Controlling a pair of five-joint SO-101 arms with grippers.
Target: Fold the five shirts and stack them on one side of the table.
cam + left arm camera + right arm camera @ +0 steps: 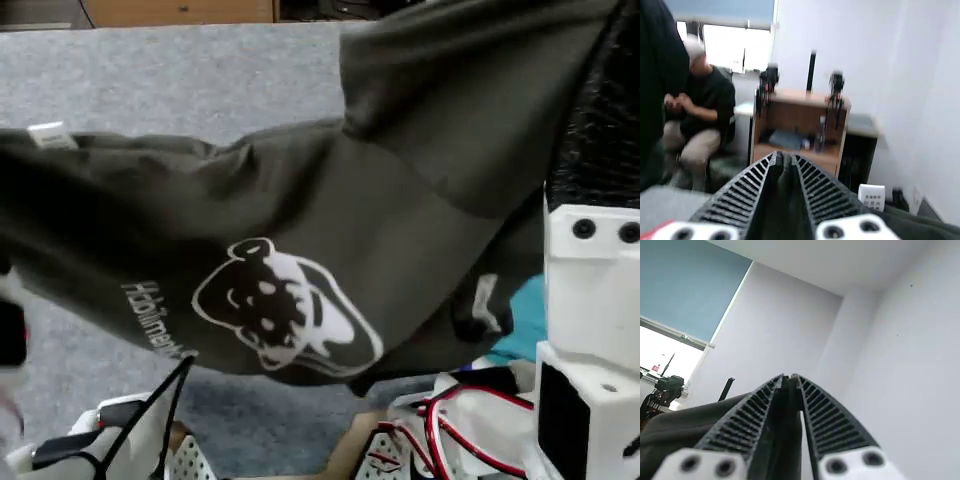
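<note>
A dark olive shirt [330, 210] with a white bear print [280, 305] hangs stretched in the air across the high view, close to the camera. My left gripper [784, 161] points roughly level across the room and is shut on a fold of this dark cloth [782, 200]. My right gripper [790, 380] points up toward the ceiling, shut on dark shirt cloth [785, 430] pinched between its fingers. A black ribbed finger [600, 110] and the white body of an arm [590, 330] stand at the right of the high view. A teal piece of cloth [525, 320] peeks out under the shirt there.
The grey table top [170, 80] lies beneath the raised shirt. White arm bases with red and black wires [440, 430] sit at the near edge. A wooden shelf unit [800, 130] stands in the room behind.
</note>
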